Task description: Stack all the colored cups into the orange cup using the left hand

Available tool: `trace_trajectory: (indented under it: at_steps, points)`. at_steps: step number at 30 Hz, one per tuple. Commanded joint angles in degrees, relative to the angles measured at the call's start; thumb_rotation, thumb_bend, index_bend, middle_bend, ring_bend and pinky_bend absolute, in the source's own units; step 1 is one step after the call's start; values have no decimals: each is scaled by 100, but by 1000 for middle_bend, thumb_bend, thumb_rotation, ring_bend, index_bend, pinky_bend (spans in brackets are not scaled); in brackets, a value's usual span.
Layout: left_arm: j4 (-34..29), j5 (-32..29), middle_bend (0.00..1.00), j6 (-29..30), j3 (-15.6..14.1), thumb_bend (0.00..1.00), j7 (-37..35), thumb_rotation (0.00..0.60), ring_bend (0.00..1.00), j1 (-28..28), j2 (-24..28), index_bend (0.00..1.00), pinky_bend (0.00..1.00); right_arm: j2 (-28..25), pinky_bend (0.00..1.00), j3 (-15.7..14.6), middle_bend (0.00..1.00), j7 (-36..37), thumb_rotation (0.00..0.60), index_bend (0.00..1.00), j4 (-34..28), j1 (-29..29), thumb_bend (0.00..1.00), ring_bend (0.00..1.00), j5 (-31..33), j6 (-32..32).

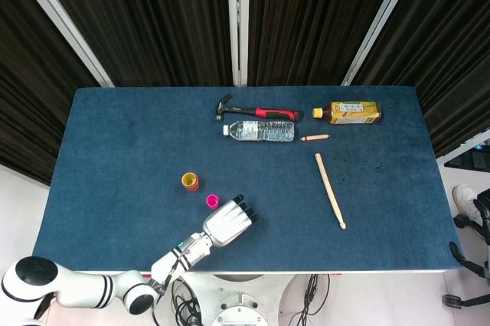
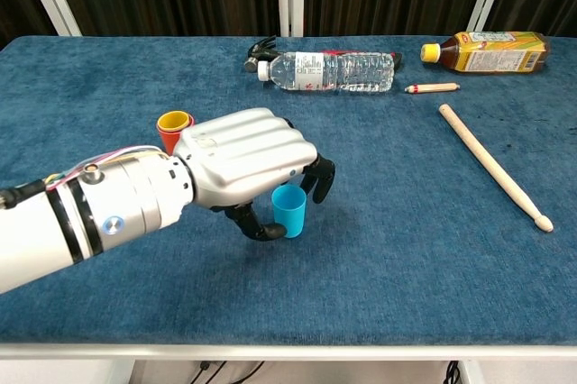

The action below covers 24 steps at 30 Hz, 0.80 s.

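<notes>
Down near the lower middle of the chest view, the blue cup point(image 2: 289, 210) stood upright on the blue table point(image 2: 424, 249), with the left hand point(image 2: 252, 166) arched over it from the left. Its dark fingers point(image 2: 321, 177) curled down around the cup's far side and its thumb hooked in at the cup's near left side, but whether they actually clasped the cup could not be told; the cup's base rested on the cloth. In the head view the hand point(image 1: 227, 222) hid the blue cup altogether.

Just behind the hand, at its upper left in the chest view, stood the orange cup point(image 2: 174, 128), upright with a yellow inside. The head view showed a small pink cup point(image 1: 212, 201) just beside the hand's upper left, and the orange cup point(image 1: 190, 181) a little further up and left.

Well apart, toward the upper middle, lay a water bottle point(image 2: 326, 71) on its side with a hammer point(image 1: 255, 112) just behind it. To the right lay a wooden stick point(image 2: 491, 164), a short pencil-like piece point(image 2: 431, 88) and an amber bottle point(image 2: 489, 51).

The right hand did not show in either view.
</notes>
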<state>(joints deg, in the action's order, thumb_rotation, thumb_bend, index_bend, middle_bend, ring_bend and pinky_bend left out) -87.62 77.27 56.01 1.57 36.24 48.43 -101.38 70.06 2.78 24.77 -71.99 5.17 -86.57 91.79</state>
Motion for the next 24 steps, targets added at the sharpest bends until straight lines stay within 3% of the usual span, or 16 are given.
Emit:
trace_trajectory:
  at_steps: [1,18,24]
  points:
    - [13,7,403,-38,-3,264,-39,600,443,-6,-9,412,295,3,0,-4,0,-6,600,0,-1,0,214,0,-7,1]
    - [175,305,471,8,12,318,-301,600,518,-70,-49,499,359,-4,0,0,0,-19,600,0,-1,2,214,0,-1,-21]
    - [-54,464,479,143,30,318,-204,600,520,-110,83,505,360,-15,0,14,0,-25,600,0,-11,3,213,0,14,-21]
